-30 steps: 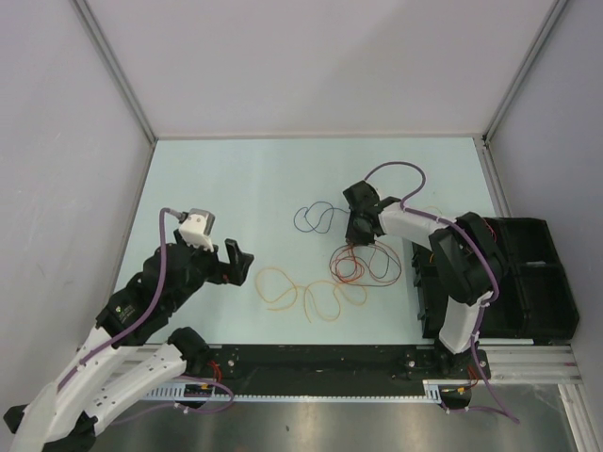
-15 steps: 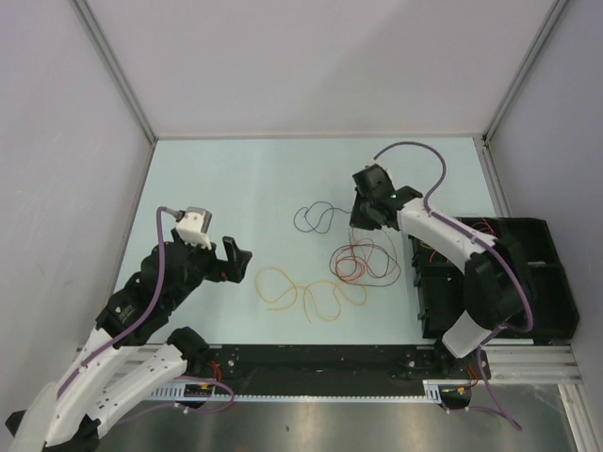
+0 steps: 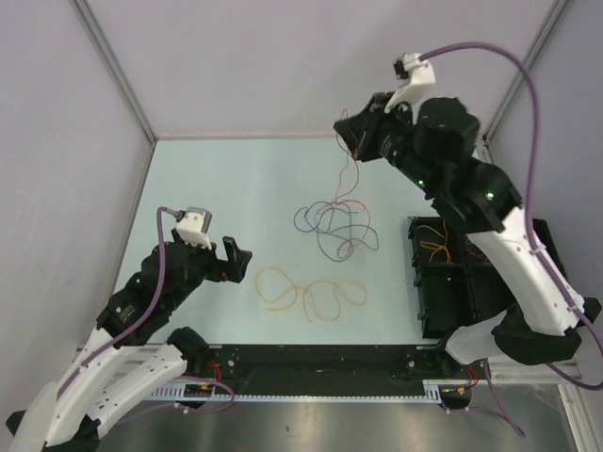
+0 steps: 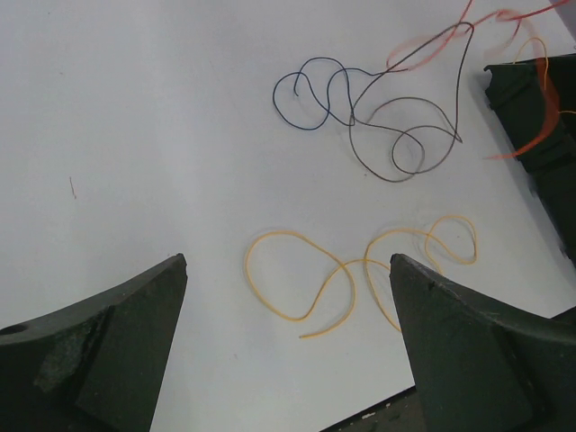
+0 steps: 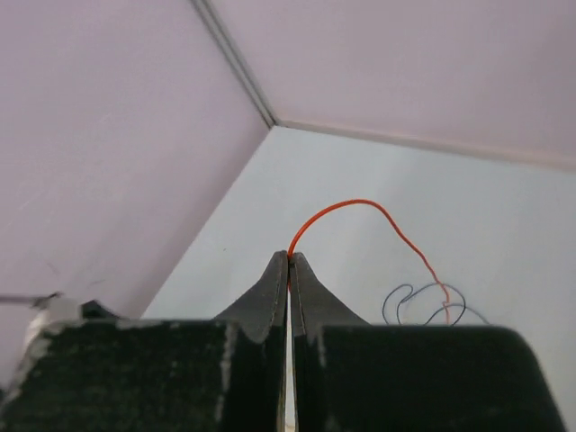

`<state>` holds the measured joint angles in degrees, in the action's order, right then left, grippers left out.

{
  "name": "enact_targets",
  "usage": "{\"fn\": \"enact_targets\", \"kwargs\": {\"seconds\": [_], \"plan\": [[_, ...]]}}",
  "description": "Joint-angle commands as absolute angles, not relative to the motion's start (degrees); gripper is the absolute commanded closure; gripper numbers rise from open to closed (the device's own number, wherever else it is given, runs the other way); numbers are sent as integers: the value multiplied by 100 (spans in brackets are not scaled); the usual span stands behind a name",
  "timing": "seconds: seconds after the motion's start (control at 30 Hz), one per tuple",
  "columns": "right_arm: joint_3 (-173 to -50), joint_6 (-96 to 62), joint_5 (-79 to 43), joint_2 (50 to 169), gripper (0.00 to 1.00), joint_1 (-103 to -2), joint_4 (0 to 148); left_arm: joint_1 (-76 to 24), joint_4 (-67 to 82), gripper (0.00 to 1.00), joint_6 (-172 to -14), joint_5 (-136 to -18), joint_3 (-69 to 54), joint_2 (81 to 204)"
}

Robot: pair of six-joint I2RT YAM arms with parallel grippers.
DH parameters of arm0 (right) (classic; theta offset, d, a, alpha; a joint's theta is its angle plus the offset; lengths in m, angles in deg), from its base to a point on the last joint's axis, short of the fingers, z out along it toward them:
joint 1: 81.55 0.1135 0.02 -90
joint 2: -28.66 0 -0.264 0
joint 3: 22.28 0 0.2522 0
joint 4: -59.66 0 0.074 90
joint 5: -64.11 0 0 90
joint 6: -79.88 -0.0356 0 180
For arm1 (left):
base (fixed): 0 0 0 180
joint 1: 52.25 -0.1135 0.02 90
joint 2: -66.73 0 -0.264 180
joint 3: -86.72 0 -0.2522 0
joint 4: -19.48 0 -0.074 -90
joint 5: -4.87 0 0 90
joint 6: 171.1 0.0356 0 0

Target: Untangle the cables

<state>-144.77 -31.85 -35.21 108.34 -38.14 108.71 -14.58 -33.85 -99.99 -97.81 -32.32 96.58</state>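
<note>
My right gripper (image 3: 352,134) is raised high over the table's far side and is shut on the red cable (image 3: 345,177), which hangs down toward the table. In the right wrist view the jaws (image 5: 289,258) pinch the red cable (image 5: 360,205) partway along. The dark blue cable (image 3: 311,217) and the black cable (image 3: 350,235) lie in loose loops mid-table, overlapping each other. The orange-yellow cable (image 3: 316,297) lies apart, nearer the front; it also shows in the left wrist view (image 4: 346,270). My left gripper (image 3: 236,258) is open and empty, left of the orange-yellow cable.
A black bin (image 3: 528,282) stands at the right edge of the table with a few more thin wires (image 3: 433,250) in its left compartment. Grey walls close in the table at the back and sides. The bin's corner (image 4: 531,135) shows in the left wrist view.
My right arm has risen and swung toward the back, lifting the red cable up out of the tangle. The dark loops shifted slightly. My left arm has stayed put.
</note>
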Motion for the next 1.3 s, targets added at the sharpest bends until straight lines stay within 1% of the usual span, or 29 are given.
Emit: {"fn": "enact_targets", "kwargs": {"seconds": [0.0, 0.07, 0.17, 0.2, 0.37, 0.4, 0.47, 0.6, 0.67, 0.7, 0.73, 0.8, 0.93, 1.0, 1.07, 1.13, 1.17, 1.23, 1.27], "plan": [[-16328, -1761, -4178, 11143, 100, -3095, 11138, -1508, -3233, 0, -9859, -9725, -3250, 9644], [-16977, -1122, -4354, 11259, 100, -2489, 11078, -1516, -3233, 0, -9867, -9743, -3250, 9653], [-17114, -495, -4864, 11233, 100, -1724, 10622, -1516, -3233, 0, -9868, -9752, -3250, 9661], [-16931, -136, -5196, 11163, 100, -1557, 10290, -1516, -3233, 0, -9868, -9752, -3250, 9670], [-16385, 805, -6629, 10951, 100, -871, 9576, -1508, -3242, 0, -9876, -9761, -3250, 9688], [-16306, 1217, -7249, 10943, 100, -782, 9252, -1516, -3242, 0, -9876, -9752, -3250, 9696], [-16068, 1571, -7824, 10890, 100, -563, 8925, -1508, -3216, 0, -9876, -9726, -3259, 9714], [-15734, 1722, -7853, 10662, 100, -255, 8617, -1508, -3233, 0, -10034, -9542, -3137, 10029], [-15541, 1652, -7844, 10531, 100, -167, 8634, -1508, -3016, 0, -10454, -9375, -3170, 10285], [-15479, 1625, -7844, 10486, 100, -97, 8660, -1499, -2753, 2, -10517, -8835, -3215, 10346], [-15409, 1555, -7844, 10434, 100, -61, 8669, -1499, -2280, 3, -10570, -8646, -3241, 10443], [-15224, 1459, -7844, 10284, 100, 44, 8748, -1481, -1803, 4, -10720, -8330, -3259, 10689], [-15101, 1177, -7783, 10055, 100, 211, 8932, -1429, -505, 5, -10808, -7811, -3189, 11032], [-15039, 1010, -7739, 9924, 100, 255, 9003, -1236, -80, 10, -10861, -7573, -3215, 11225], [-14995, 922, -7774, 9836, 100, 326, 9003, -860, 421, 11, -10904, -7484, -3267, 11366], [-14873, 913, -7792, 9739, 100, 361, 8968, -534, 920, 11, -10896, -7545, -3311, 11550], [-14820, 922, -7783, 9713, 100, 361, 8924, -210, 1054, 8, -10818, -7589, -3338, 11594], [-14732, 931, -7853, 9677, 100, 370, 8932, 108, 1301, 5, -10590, -7860, -3312, 11761], [-14732, 896, -7871, 9686, 100, 387, 9011, 336, 1345, 1, -10519, -7949, -3268, 11831]]}}
